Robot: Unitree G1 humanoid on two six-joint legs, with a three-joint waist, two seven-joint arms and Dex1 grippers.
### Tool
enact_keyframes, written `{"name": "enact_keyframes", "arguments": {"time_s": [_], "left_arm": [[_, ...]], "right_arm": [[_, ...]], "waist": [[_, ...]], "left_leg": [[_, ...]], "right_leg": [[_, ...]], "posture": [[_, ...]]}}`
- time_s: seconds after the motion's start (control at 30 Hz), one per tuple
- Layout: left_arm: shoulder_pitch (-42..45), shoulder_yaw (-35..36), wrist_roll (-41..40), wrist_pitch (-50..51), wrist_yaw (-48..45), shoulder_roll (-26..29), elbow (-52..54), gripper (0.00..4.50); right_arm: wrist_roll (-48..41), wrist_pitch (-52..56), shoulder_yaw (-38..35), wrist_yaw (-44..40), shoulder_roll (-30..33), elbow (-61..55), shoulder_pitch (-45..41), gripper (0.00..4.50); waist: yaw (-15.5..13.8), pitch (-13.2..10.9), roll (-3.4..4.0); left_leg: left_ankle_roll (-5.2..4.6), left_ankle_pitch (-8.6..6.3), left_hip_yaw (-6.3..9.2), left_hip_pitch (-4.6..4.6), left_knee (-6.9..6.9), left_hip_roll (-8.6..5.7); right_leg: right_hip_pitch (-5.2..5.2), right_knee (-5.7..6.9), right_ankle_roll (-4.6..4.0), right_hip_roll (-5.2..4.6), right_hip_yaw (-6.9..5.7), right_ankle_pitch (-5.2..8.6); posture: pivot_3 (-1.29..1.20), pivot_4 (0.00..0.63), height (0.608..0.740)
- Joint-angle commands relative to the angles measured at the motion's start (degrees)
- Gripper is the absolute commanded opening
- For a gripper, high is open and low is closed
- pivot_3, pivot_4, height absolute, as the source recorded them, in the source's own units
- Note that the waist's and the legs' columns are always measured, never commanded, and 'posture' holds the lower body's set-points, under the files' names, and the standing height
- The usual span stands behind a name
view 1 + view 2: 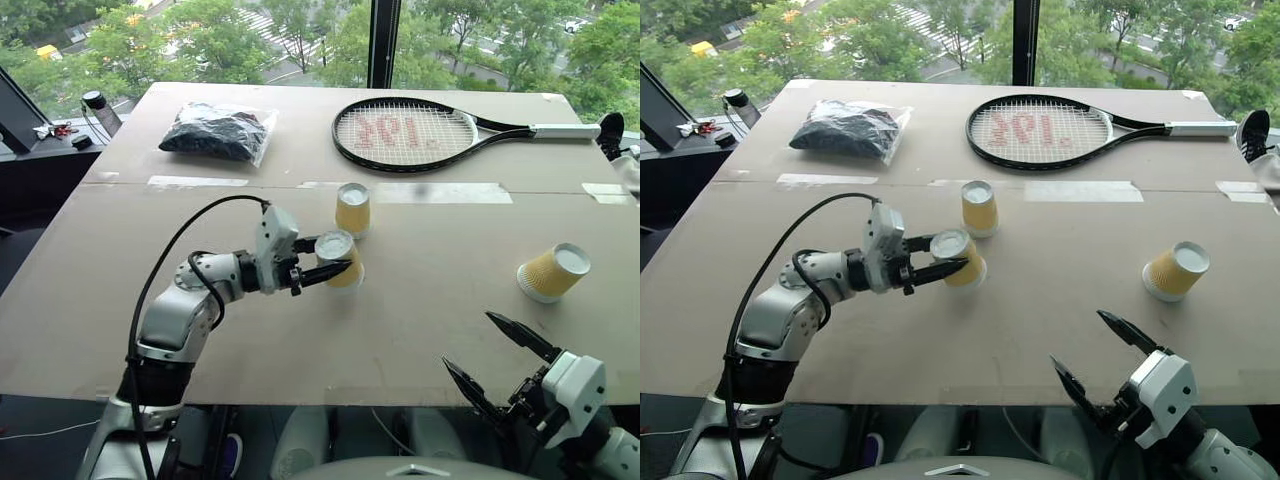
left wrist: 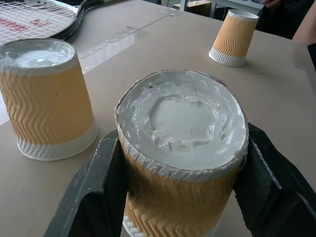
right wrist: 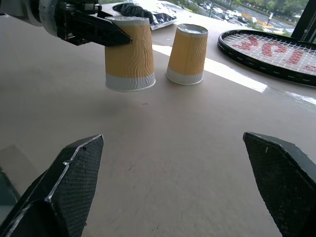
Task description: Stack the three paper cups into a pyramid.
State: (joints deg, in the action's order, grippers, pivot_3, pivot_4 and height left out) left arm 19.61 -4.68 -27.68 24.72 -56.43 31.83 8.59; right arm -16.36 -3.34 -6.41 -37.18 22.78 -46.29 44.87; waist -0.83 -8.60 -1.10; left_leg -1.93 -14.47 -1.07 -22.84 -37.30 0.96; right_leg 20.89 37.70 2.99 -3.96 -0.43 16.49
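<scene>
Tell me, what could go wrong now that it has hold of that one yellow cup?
The left pincer squeezes the held cup near its top, so the thin paper might dent or slip. The second cup stands upside down close behind it, so a swing that way could knock it over. The third cup stands upside down, far off to the right, so the open right pincer may struggle to grip it squarely.

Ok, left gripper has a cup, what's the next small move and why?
Probably slide the held cup toward the far cup until their sides meet. The left gripper is shut on it, both stand upside down with a gap between, and a pyramid needs a tight base pair. The third cup stands upside down near the open right gripper.
</scene>
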Motion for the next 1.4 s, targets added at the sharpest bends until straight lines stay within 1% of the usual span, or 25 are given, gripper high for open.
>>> {"name": "enact_keyframes", "arguments": {"time_s": [0.03,0.13,0.23,0.33,0.43,0.73,0.93,1.1,1.17,1.2,1.23,1.27,1.4], "left_arm": [[4.4,-3.3,1.8,-0.3,1.6,-4.1,-0.7,2.27],[8.3,-5.1,5.2,-1.8,5.9,-8.7,-2.6,2.27],[12.6,-7.7,10.6,-3.2,12.0,-13.7,-5.1,2.27],[14.9,-9.7,15.0,-3.9,16.6,-16.9,-6.7,2.27],[16.5,-10.0,16.5,-2.2,19.4,-19.5,-8.6,2.27],[20.0,-10.8,19.3,0.4,23.5,-25.6,-14.5,2.27],[22.2,-10.7,19.7,-0.7,23.7,-28.7,-20.2,2.27],[24.1,-11.0,20.2,-2.8,22.0,-29.6,-25.4,2.27],[25.0,-10.6,19.8,-3.4,20.8,-29.7,-27.5,3.30],[25.3,-10.4,19.1,-3.2,19.8,-29.9,-27.9,3.66],[25.4,-10.2,18.8,-3.4,19.2,-30.0,-28.0,4.15],[25.3,-10.1,17.9,-2.7,18.3,-30.1,-26.8,4.47],[23.6,-9.2,15.1,0.6,15.5,-28.8,-20.6,4.47]], "right_arm": [[0.9,-2.1,0.5,1.4,-0.7,-1.9,0.5,4.50],[1.4,-2.5,0.6,2.1,-0.8,-1.8,0.3,4.50],[1.2,-2.5,0.0,2.8,-0.8,-2.1,0.5,4.50],[1.8,-2.7,0.3,3.5,-1.1,-3.2,2.0,4.50],[2.3,-2.8,0.8,4.1,-1.2,-4.1,3.2,4.50],[3.3,-2.2,1.6,6.0,-1.5,-6.0,4.9,4.50],[4.3,-2.5,2.1,7.4,-2.0,-6.7,5.9,4.50],[5.5,-3.1,2.8,8.5,-2.8,-7.6,7.6,4.50],[5.9,-3.5,3.0,8.8,-3.1,-7.8,8.5,4.50],[6.1,-3.7,3.1,8.9,-3.2,-7.9,8.9,4.50],[6.2,-3.8,3.2,9.1,-3.3,-7.9,9.2,4.50],[6.4,-4.0,3.3,9.2,-3.3,-8.0,9.5,4.50],[6.5,-4.4,3.4,9.4,-3.3,-7.8,9.7,4.50]], "waist": [[0.0,0.0,0.00],[-0.1,0.0,-0.02],[0.0,0.0,-0.02],[-0.1,0.0,-0.03],[0.0,0.0,-0.03],[-0.1,0.0,-0.05],[-0.1,0.0,-0.06],[-0.1,0.0,-0.07],[-0.1,0.0,-0.07],[-0.1,0.0,-0.07],[-0.1,0.0,-0.07],[0.0,0.0,-0.07],[0.0,-0.1,-0.08]], "left_leg": [[0.00,0.00,-0.01,0.00,-0.01,-0.01],[0.00,0.00,0.01,-0.02,-0.04,-0.03],[0.00,0.00,0.01,-0.02,-0.05,-0.05],[0.00,0.00,0.01,-0.02,-0.06,-0.05],[0.00,0.00,0.01,-0.03,-0.06,-0.05],[0.00,0.00,0.01,-0.04,-0.06,-0.05],[0.00,0.00,0.01,-0.04,-0.07,-0.05],[0.00,0.00,0.00,-0.05,-0.06,-0.06],[0.00,0.00,0.01,-0.06,-0.06,-0.06],[0.00,0.00,0.01,-0.06,-0.06,-0.06],[0.00,0.00,0.01,-0.06,-0.06,-0.06],[0.00,0.00,0.01,-0.06,-0.06,-0.06],[0.00,0.00,0.00,-0.10,-0.07,-0.06]], "right_leg": [[0.00,0.01,0.01,0.04,-0.01,0.00],[0.00,0.01,0.02,0.10,-0.08,0.00],[0.00,0.02,0.04,0.17,-0.10,0.00],[0.01,0.04,0.04,0.21,-0.09,0.00],[0.02,0.05,0.06,0.22,-0.07,0.01],[0.02,0.05,0.08,0.23,-0.08,0.02],[0.03,0.05,0.08,0.24,-0.09,0.03],[0.03,0.04,0.09,0.24,-0.08,0.03],[0.04,0.04,0.09,0.24,-0.09,0.03],[0.04,0.04,0.09,0.24,-0.09,0.03],[0.05,0.04,0.09,0.24,-0.09,0.03],[0.05,0.04,0.09,0.24,-0.09,0.03],[0.07,0.04,0.09,0.23,-0.08,0.03]], "posture": [[0.00,0.150,0.740],[0.00,0.150,0.740],[0.00,0.150,0.740],[0.00,0.150,0.740],[0.00,0.150,0.740],[0.00,0.150,0.740],[0.00,0.150,0.740],[0.00,0.150,0.740],[0.00,0.150,0.740],[0.00,0.150,0.740],[0.00,0.150,0.740],[0.00,0.150,0.740],[0.00,0.150,0.740]]}}
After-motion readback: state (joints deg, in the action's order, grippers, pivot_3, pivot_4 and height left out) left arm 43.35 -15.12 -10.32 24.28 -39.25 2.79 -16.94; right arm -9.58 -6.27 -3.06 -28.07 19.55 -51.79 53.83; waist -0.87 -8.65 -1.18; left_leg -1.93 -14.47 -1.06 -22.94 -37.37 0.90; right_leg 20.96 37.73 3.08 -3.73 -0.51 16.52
